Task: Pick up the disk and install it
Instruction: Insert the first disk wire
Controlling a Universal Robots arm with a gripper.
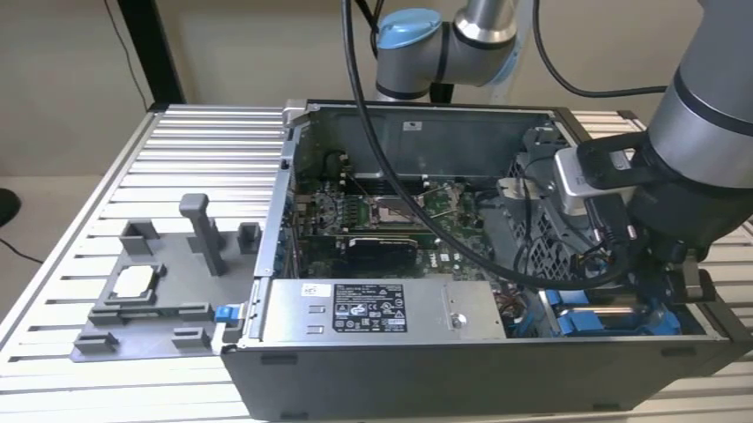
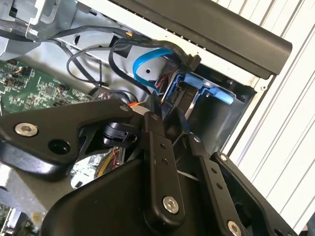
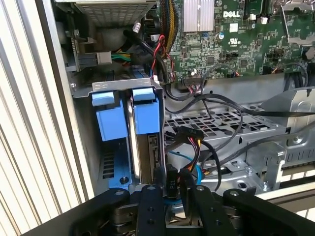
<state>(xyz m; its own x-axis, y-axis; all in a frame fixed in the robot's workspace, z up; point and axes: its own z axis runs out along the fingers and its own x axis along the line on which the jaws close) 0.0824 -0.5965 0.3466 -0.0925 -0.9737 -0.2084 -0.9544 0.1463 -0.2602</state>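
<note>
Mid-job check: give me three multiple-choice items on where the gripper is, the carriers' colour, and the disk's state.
1. The gripper is: A over the grey fixture; B at the drive bay; C over the processor socket.
2. The carriers are: A blue; B red; C yellow.
3. The disk is: A lying on the fixture; B held above the case; C standing in the bay.
Key: 1 B, the first wrist view shows it at the bay's mouth; 2 A, both are blue; 3 C, it stands on edge in its slot.
</note>
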